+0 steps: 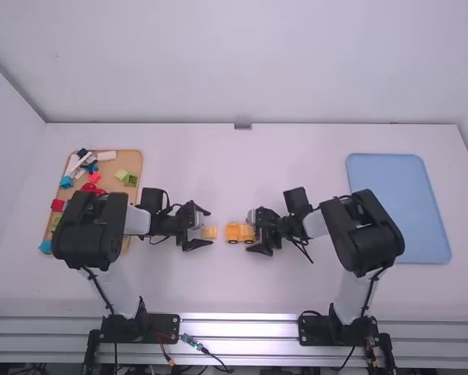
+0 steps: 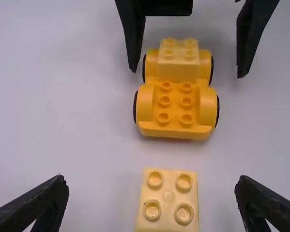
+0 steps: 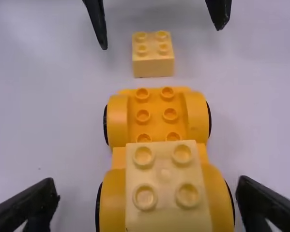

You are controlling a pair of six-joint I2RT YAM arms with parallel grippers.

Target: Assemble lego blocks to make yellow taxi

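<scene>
White table fills the high view's middle, with a tan tray of mixed-colour blocks at the left of the frame and a blue tray at the right. Closer in, the wrist views bring out round studs and black wheels on the orange-yellow car, mid-frame in the high view; a paler block sits on one end. Just beside it lies a loose pale-yellow block, between the left gripper's parted fingers. The right gripper's fingers stand apart around the car's block-topped end.
</scene>
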